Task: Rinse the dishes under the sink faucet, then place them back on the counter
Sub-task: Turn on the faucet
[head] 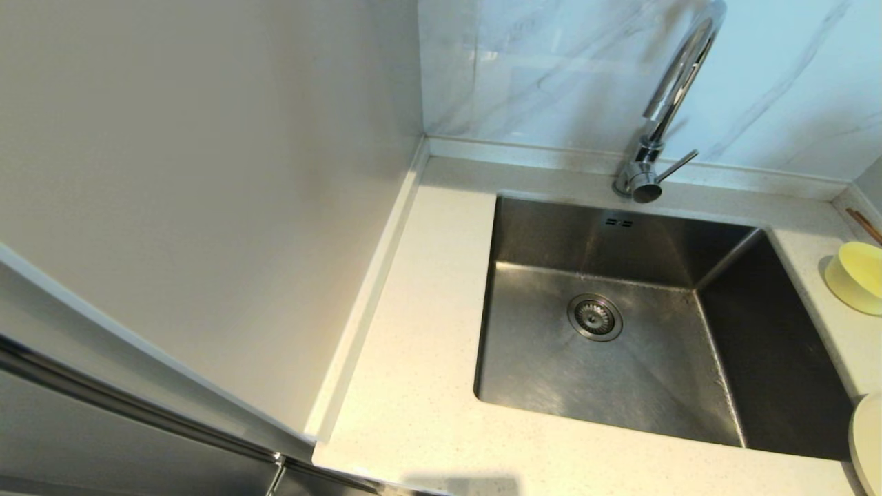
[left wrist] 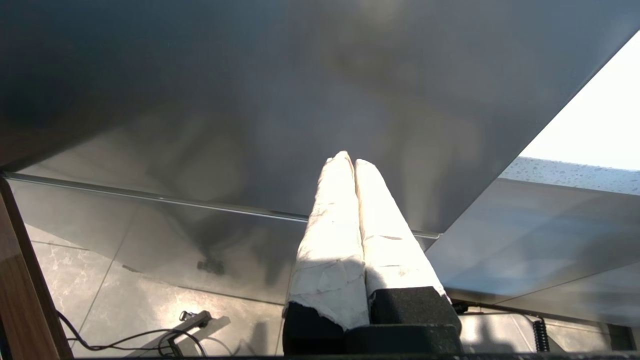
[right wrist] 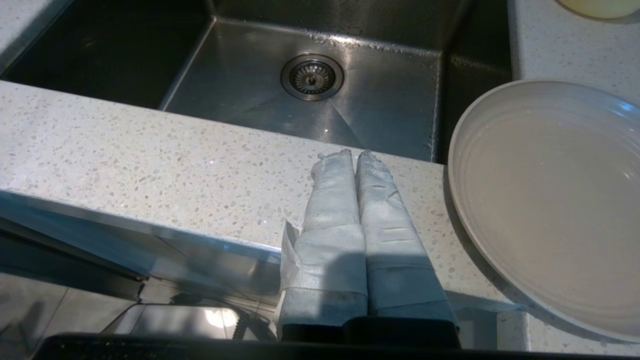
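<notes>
Sitting upright on the counter [head: 413,358] right of the sink [head: 620,344], bowl [head: 858,275] and plate [right wrist: 550,200] are left untouched; both grippers [left wrist: 354,162] [right wrist: 356,155] are kept parked, fingers clenched empty.

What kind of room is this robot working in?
Most likely a home kitchen: a stainless-steel sink set in a speckled stone counter, a chrome gooseneck faucet against a marble-look backsplash, and a pale-yellow bowl and cream plate beside the basin.
</notes>
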